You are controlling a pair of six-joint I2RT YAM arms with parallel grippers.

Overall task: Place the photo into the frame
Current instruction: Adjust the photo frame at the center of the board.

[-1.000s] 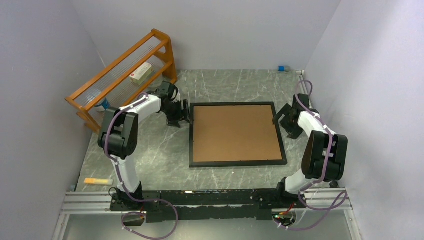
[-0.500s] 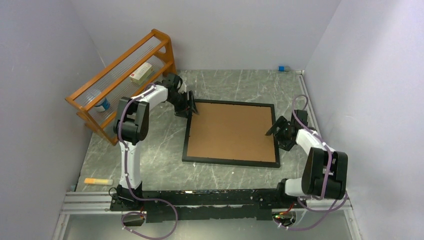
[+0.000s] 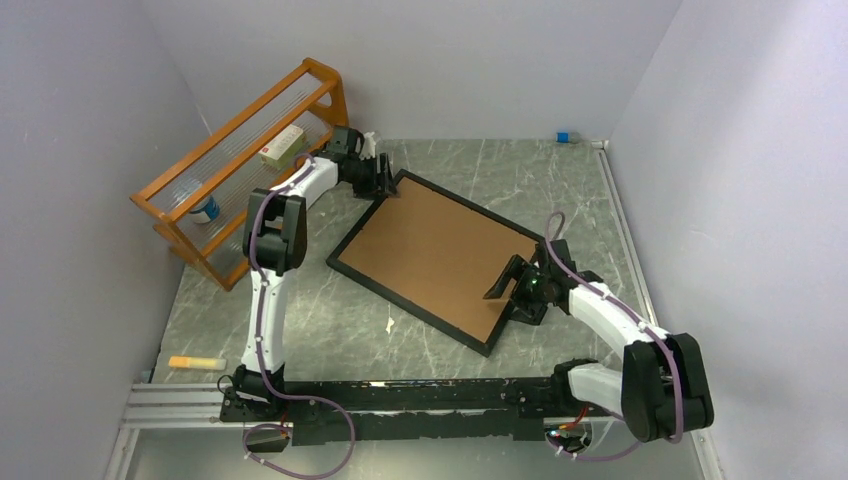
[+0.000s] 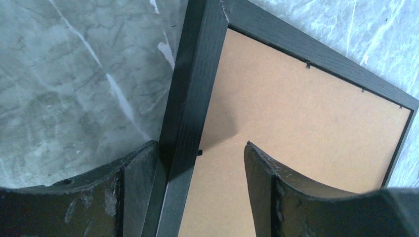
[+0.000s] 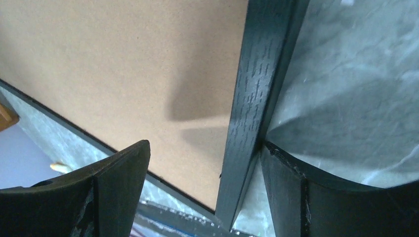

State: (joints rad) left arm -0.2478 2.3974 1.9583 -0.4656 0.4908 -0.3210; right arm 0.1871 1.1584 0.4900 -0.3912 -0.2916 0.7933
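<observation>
The frame (image 3: 405, 305) lies back-up and turned askew on the marble table, its thin black border around a brown backing board (image 3: 430, 255). The photo is hidden. My left gripper (image 3: 385, 180) stands open at the frame's far corner. In the left wrist view it (image 4: 200, 145) straddles the black border (image 4: 190, 84), the left finger against the outer edge. My right gripper (image 3: 512, 290) is open at the frame's near right side. In the right wrist view it (image 5: 206, 144) straddles the border (image 5: 257, 74), the right finger against the outer edge and the other over the backing board (image 5: 123, 59).
An orange wooden rack (image 3: 240, 130) stands at the far left with a white box (image 3: 283, 147) and a can (image 3: 205, 210) on it. A yellow-orange stick (image 3: 195, 362) lies near left, a white scrap (image 3: 389, 324) by the frame, a small blue thing (image 3: 565, 137) at the back wall.
The frame has turned clockwise from square to askew. My left gripper went farther back with its corner; my right gripper came nearer and leftward with the right side.
</observation>
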